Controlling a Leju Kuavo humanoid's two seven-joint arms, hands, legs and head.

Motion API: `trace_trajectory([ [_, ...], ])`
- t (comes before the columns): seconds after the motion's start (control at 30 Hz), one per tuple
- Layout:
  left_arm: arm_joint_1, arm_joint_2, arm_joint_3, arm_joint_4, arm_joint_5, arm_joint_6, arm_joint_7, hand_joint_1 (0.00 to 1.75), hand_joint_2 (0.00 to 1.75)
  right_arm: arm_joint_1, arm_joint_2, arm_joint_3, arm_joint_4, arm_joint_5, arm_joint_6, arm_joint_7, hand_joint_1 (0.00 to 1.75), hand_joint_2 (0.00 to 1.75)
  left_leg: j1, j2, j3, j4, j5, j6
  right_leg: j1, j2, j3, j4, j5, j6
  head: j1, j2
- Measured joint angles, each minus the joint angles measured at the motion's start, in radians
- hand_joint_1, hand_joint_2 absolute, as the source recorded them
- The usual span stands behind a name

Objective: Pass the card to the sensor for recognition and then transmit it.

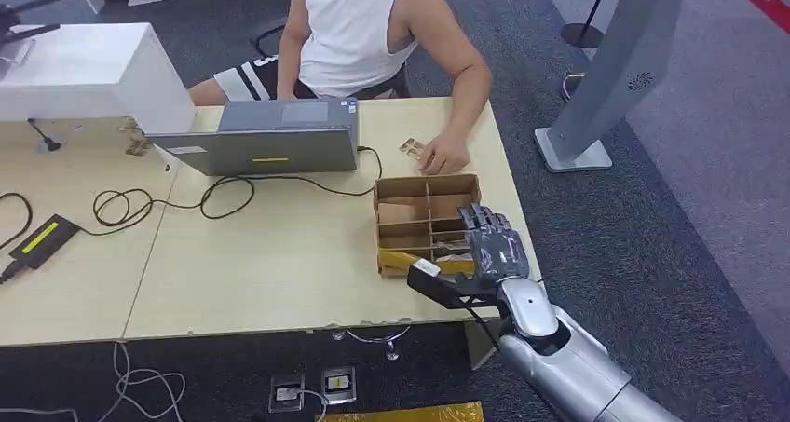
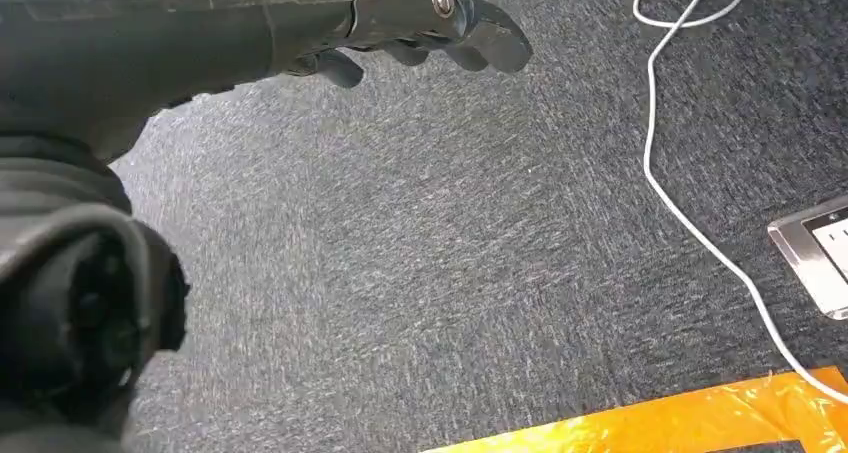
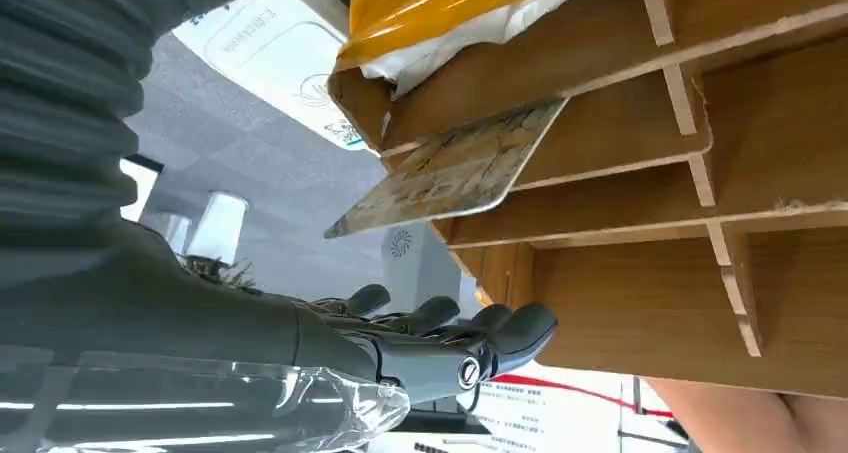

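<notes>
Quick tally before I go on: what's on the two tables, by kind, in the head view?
Laptop: 1
Divided box: 1
Power brick: 1
White box: 1
Total: 4
The right hand hovers over the box.

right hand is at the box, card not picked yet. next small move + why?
Probably close the right hand on the card. In the right wrist view the card sticks out of a slot in the cardboard box, and the fingers lie beside it, apart from it, holding nothing. The left hand hangs over the carpet.
</notes>
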Motion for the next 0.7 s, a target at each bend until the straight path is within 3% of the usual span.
trace_trajectory([
  [0.13, 0.000, 0.000, 0.002, 0.000, -0.006, 0.000, -0.002, 0.00, 0.00, 0.000, 0.000, 0.000, 0.000, 0.000, 0.002, 0.000, 0.00, 1.75, 0.000, 0.000, 0.000, 0.000, 0.000, 0.000, 0.000, 0.000, 0.000, 0.000, 0.000, 0.000, 0.000, 0.000],
  [0.17, 0.000, 0.000, 0.007, 0.000, -0.008, 0.000, -0.003, 0.00, 0.00, 0.000, 0.000, 0.000, 0.000, -0.001, 0.003, 0.001, 1.73, 1.75, 0.000, 0.000, 0.000, 0.000, 0.000, 0.000, 0.000, 0.000, 0.000, 0.000, 0.000, 0.000, 0.000, 0.000],
  [0.7, 0.002, 0.000, 0.037, 0.000, -0.033, 0.000, -0.007, 0.00, 0.00, -0.006, 0.001, 0.000, 0.003, -0.013, 0.003, -0.008, 1.75, 1.75, 0.000, 0.000, 0.000, 0.000, 0.000, 0.000, 0.000, 0.000, 0.000, 0.000, 0.000, 0.000, 0.000, 0.000],
])
